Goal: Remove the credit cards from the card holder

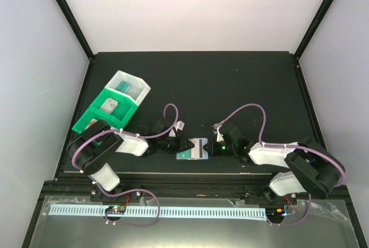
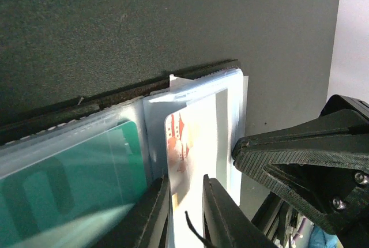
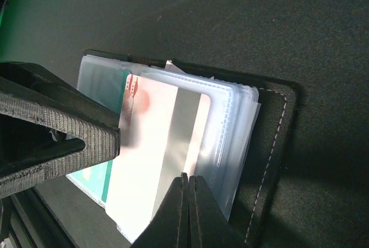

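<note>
Blk card holder [image 3: 277, 144] w/ clear pockets [image 3: 233, 122]

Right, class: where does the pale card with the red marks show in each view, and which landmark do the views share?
Top external: the pale card is a small patch at centre, just right of the teal card.
Left wrist: lower centre, between the left gripper fingers.
Right wrist: centre-left, above the shut right gripper.
Shared landmark: the teal card beside it.
</note>
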You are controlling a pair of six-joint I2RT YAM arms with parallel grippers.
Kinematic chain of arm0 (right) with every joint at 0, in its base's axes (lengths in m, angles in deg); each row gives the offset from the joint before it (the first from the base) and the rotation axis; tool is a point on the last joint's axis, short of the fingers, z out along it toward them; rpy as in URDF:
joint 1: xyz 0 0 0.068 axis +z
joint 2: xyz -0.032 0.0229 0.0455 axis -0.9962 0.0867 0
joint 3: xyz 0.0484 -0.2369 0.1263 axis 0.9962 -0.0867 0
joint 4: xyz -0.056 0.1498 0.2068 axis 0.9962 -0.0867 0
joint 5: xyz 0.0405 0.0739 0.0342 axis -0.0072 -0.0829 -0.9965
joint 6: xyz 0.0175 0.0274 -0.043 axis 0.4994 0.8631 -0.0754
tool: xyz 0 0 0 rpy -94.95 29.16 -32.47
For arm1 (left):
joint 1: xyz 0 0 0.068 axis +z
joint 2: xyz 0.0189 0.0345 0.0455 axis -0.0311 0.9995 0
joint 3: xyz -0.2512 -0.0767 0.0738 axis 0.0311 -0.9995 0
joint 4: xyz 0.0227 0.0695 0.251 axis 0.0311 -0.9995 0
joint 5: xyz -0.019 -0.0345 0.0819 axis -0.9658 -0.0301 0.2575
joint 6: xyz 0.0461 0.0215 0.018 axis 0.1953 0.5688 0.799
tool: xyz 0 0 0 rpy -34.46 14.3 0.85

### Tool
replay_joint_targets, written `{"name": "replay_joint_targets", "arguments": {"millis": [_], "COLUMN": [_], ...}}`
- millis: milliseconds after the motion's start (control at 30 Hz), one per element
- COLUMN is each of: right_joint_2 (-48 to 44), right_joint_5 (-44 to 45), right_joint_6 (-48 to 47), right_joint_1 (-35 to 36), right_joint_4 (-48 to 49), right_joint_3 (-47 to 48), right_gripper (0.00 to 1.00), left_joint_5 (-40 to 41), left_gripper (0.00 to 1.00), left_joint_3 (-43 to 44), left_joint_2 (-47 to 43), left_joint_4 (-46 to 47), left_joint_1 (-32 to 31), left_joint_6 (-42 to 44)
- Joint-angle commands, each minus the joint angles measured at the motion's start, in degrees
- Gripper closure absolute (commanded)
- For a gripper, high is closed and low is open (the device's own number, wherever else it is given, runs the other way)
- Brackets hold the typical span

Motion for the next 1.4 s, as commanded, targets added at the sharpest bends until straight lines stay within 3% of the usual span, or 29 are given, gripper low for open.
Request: {"name": "replay_joint_targets", "arguments": {"millis": [0,200,1067,1367], "right_joint_2": [1.32,1.12,0.08,-5.29], "right_joint_5": [2.72,3.00,3.92,-1.71], "right_joint_6": [0.42,0.57,0.37,1.80], "right_joint_1": [0.25,0.22,0.27,0.22], "right_joint_4": [-2.92,-2.98,-4.48,-9.91], "right_joint_3": [-1.48,-1.79,-1.05,3.17], "right_gripper": [0.99,0.99,0.99,0.94], "left_joint_5": [-0.93,-1.17,4.24,6.72], "left_gripper": [0.83,0.98,0.98,0.98], "left_joint_3": [-0.37,-0.55,-3.44,-4.90], "left_joint_2": [0.51,-0.52,-15.80,-24.52], "left_joint_4": [2.44,1.95,-9.47,-8.48], "left_joint_1": [0.05,0.00,1.71,2.01], "left_joint_6": [0.16,0.63,5.45,11.64]}}
